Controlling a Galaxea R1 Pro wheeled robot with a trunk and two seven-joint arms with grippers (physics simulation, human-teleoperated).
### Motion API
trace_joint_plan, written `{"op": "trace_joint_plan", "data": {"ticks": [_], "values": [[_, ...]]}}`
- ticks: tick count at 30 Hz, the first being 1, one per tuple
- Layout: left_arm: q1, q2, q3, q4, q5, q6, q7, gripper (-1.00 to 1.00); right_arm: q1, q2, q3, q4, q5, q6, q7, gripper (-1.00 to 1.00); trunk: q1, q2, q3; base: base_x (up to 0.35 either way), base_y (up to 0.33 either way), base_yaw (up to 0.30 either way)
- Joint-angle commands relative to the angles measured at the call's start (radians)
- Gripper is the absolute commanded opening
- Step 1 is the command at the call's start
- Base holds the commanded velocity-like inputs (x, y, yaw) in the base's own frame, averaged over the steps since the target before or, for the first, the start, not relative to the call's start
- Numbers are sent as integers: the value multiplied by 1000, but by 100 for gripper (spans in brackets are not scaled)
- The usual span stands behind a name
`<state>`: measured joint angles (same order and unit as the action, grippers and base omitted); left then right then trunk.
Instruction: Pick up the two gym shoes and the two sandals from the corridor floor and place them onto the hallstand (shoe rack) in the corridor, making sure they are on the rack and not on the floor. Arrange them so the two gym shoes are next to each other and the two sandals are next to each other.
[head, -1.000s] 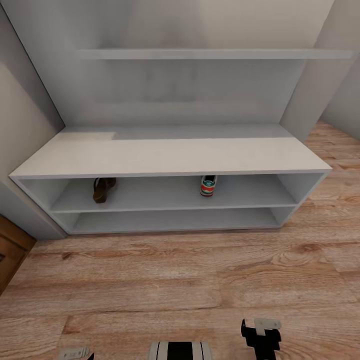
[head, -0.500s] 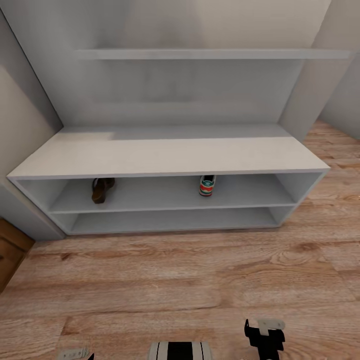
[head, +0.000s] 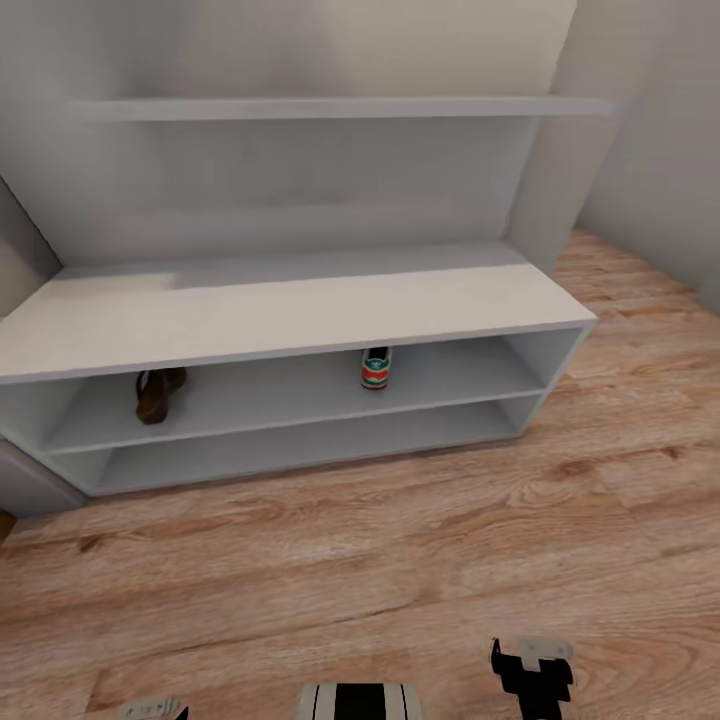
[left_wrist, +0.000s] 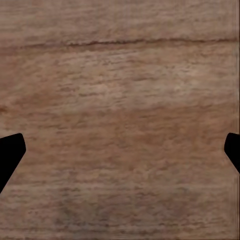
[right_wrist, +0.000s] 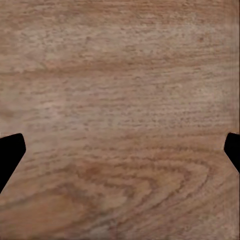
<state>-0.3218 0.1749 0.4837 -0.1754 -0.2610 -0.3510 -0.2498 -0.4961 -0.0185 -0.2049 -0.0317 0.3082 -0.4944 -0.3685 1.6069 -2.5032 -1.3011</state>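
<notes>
We see the hallstand (head: 300, 315), a long pale grey bench with two open shelves, standing against the wall at about 12 o'clock from us. One long wall shelf (head: 340, 108) hangs above it. On the upper open shelf there is one brown sandal (head: 157, 392) at about 11 o'clock, near the left end. One gym shoe (head: 376, 368) sits on the same shelf near 12 o'clock, with its red and green heel facing us. The sandal and the gym shoe are well apart from each other. The lower shelf looks bare where we can see it. The corridor floor (head: 400, 540) is light brown wood with knots and lines, and it lies between us and the hallstand. Our right gripper (head: 533, 668) hangs low at about 5 o'clock, above the floor. In the right wrist view its two dark fingers (right_wrist: 10, 152) stand wide apart with wood floor between them, holding nothing. In the left wrist view the left gripper (left_wrist: 120, 152) is spread wide the same way, with bare floor planks between its fingers.
</notes>
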Motion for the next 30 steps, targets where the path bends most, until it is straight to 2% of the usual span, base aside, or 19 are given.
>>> {"op": "trace_joint_plan", "data": {"ticks": [1,2,3,5,9,12,30], "values": [[0,0,9,0,-8,-3,-5,100,-1,-1,-7,1,10,-3,-4,100,0,0,-1,0,0,-283],[0,2,9,0,-9,-3,-5,100,-1,-22,-8,0,7,-3,-4,100,0,0,-1,0,0,-286],[0,2,9,0,-9,-3,-5,100,-1,-28,-9,0,0,-3,-4,100,0,0,-1,0,0,-286],[0,3,9,0,-9,-3,-4,100,-1,-32,-9,0,-11,-3,-4,100,0,0,-1,0,0,-287],[0,3,9,0,-10,-3,-5,100,-1,-37,-8,1,-61,-3,-3,100,0,0,-1,0,0,-287],[0,3,8,0,-11,-3,-5,100,-1,-38,-8,2,-74,-3,-2,100,0,0,-1,0,0,-288],[0,1,3,2,-18,-3,-6,100,1,-27,-7,6,-85,-3,2,100,0,0,-1,0,0,-288]]}}
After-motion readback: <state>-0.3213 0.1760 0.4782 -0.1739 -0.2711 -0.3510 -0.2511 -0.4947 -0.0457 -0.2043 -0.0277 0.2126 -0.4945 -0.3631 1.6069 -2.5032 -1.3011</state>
